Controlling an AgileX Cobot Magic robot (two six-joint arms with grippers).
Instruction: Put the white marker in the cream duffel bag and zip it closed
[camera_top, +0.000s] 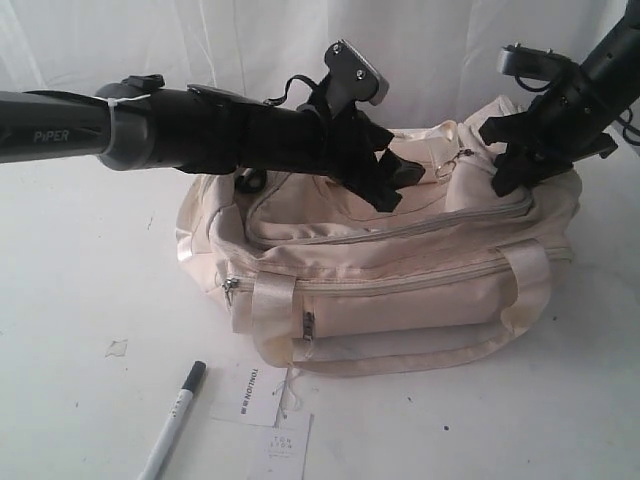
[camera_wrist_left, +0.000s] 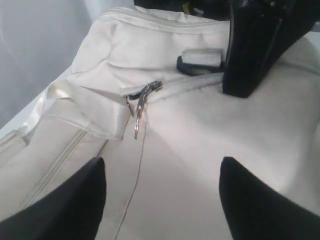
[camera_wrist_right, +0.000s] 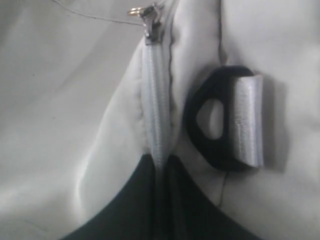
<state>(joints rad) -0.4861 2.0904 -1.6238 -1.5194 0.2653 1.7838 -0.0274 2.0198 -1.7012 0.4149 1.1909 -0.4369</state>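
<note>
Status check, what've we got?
Left tool open, near zipper pull. Right tool shut on zipper end of cream duffel bag. White marker on table beside paper tags.

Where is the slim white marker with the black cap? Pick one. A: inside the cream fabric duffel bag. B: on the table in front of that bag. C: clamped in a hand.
B: the slim white black-capped marker lies on the white table in front of the cream fabric duffel bag, beside its paper tags.
</note>
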